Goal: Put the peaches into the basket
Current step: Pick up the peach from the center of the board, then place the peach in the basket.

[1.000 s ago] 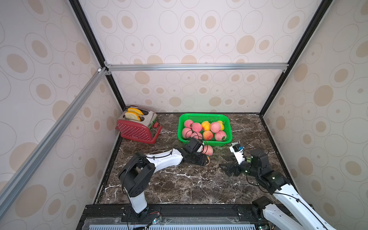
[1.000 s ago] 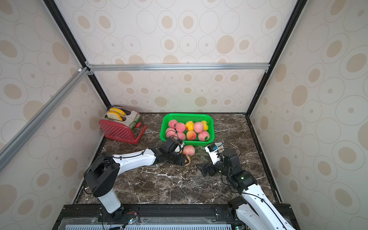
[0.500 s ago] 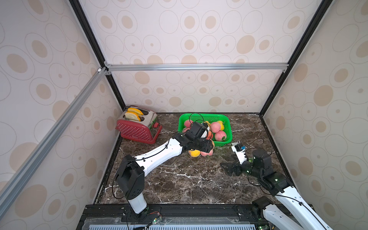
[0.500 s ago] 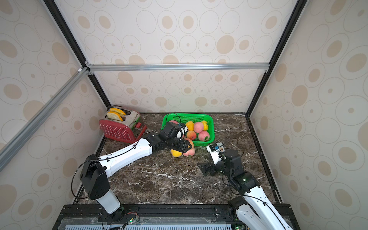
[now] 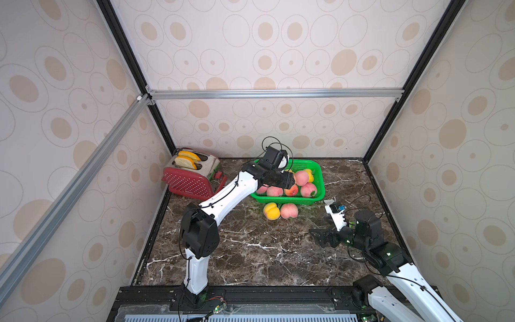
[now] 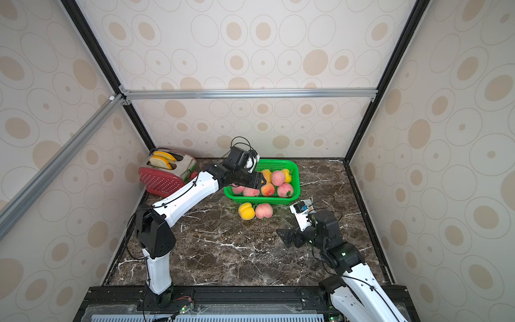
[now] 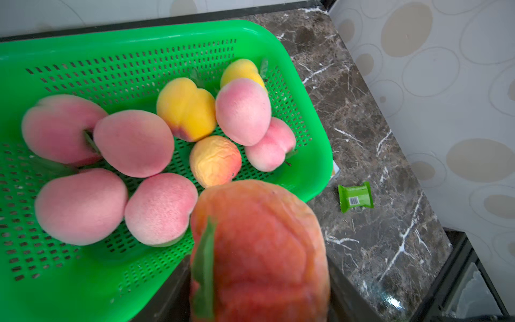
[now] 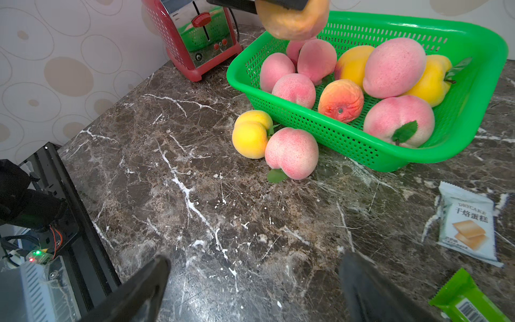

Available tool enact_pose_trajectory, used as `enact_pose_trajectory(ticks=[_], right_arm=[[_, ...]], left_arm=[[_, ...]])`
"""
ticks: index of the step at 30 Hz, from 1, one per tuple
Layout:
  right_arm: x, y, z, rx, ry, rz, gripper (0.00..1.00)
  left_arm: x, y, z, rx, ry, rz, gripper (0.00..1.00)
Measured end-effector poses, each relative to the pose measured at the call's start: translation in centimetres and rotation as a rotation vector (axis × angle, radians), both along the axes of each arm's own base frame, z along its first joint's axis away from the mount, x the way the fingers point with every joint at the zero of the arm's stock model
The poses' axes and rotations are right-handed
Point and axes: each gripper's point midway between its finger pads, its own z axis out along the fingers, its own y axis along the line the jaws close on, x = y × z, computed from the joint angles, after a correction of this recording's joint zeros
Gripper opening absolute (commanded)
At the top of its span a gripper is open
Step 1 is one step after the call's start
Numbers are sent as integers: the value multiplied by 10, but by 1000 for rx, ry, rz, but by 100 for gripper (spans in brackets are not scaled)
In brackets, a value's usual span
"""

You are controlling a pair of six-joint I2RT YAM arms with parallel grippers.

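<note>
In both top views the left hand [image 5: 285,181] reaches over the basket [image 5: 320,192]; two peaches [image 5: 289,210] lie on the desk [image 5: 250,245] just beside it. Left wrist: it grips an orange-red peach [image 7: 259,251] above the basket's rim, so releasing inside looks next. Right wrist: the right hand [image 8: 250,284] spreads wide, empty.

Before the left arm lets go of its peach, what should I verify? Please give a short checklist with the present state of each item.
1. Grip: left pincer shut on the orange-red peach: ok.
2. In a top view that peach hangs over the basket, not over the table: ok.
3. Bare floor left in the basket: ok.
4. Exact spot under the held peach free: cannot tell.
5. Other arm: right pincer open and empty: ok.
6. All peaches in the basket: not ok; the yellow peach and the pink peach lie on the table beside it.
</note>
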Motion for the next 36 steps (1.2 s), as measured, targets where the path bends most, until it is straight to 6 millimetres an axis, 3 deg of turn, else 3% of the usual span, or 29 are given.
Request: enact_pose_trajectory(ticks=[10,20,29,36], right_arm=[[6,-15,8,-23,-60,-84,100],[10,-14,0,-41,-38,-89,100],[12,-1,-12,-37,21,-32,100],[10,1,-7,-23,7,-19,100]], left_arm=[[29,-1,-25,12,9,-12,65],[72,47,-39,10,21,88,65],[84,58,-40,48,-13,104,65],[95,61,-59,110,-15,112,66]])
